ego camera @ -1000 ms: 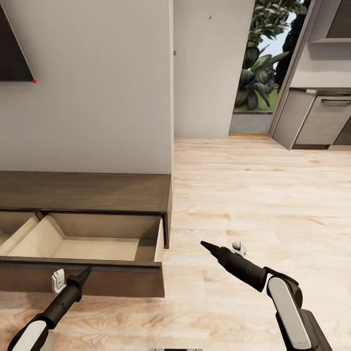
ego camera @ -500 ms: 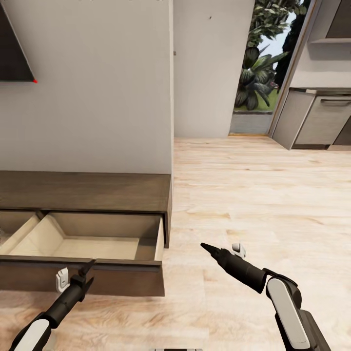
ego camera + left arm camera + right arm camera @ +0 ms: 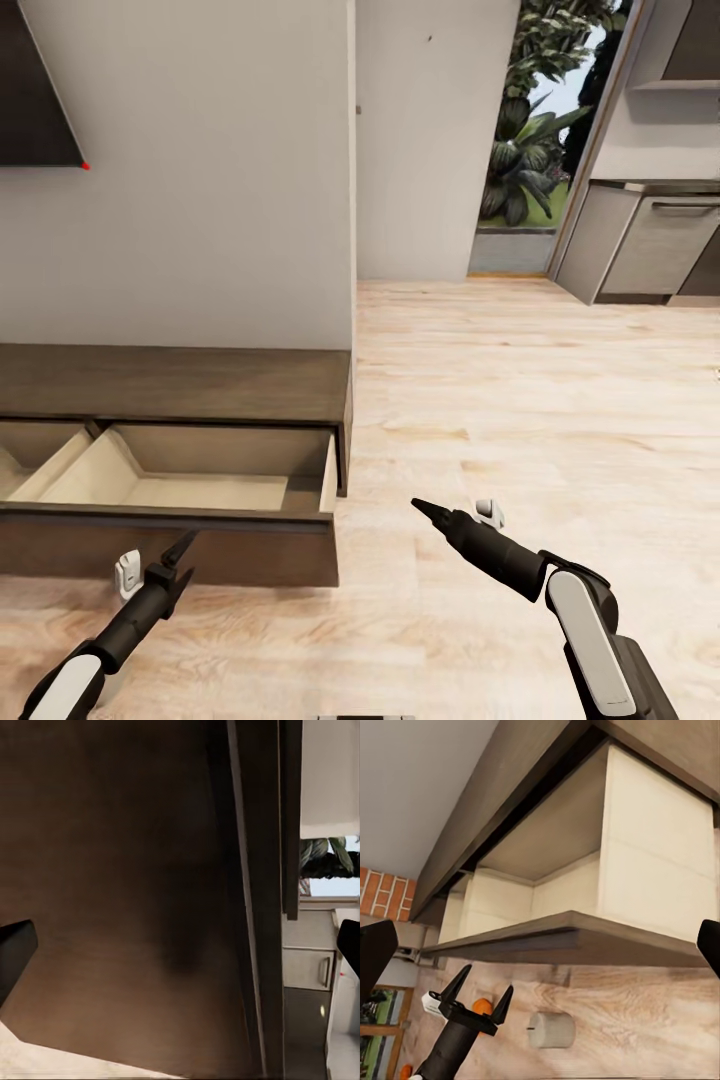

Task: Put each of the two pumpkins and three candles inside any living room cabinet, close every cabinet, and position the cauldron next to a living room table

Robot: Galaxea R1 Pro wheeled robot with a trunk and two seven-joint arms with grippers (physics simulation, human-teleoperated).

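Backed off cabinet point(image 3: 200, 385); left end effector point(image 3: 180, 560) spread wide, empty, right end effector point(image 3: 425, 508) same.

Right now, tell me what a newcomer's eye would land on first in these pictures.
The pulled-out drawer of the long dark-brown cabinet stands out first, at the head view's lower left, its pale beige interior showing nothing inside. The left gripper, jaws apart, hovers just in front of the drawer's front panel. In the right wrist view, a pale candle lies on the wood floor below the drawer, with a bit of orange pumpkin near it.
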